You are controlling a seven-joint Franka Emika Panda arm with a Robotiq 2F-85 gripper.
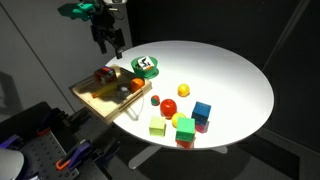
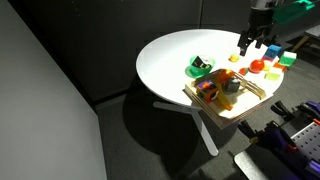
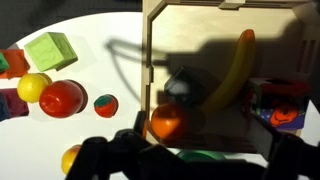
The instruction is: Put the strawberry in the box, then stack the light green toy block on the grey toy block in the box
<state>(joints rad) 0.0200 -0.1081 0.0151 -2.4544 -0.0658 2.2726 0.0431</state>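
The tiny dark red strawberry lies on the white table just outside the wooden box's rim, and it also shows in an exterior view. The light green block stands on the table farther out. The grey block sits inside the box beside an orange ball and a banana. My gripper is open and empty. It hangs high above the table near the box in both exterior views.
A red ball and a yellow ball lie close to the strawberry. A red multicoloured block is in the box. A green-and-white dish stands behind the box. A blue cube and a yellower green cube sit near the table's front.
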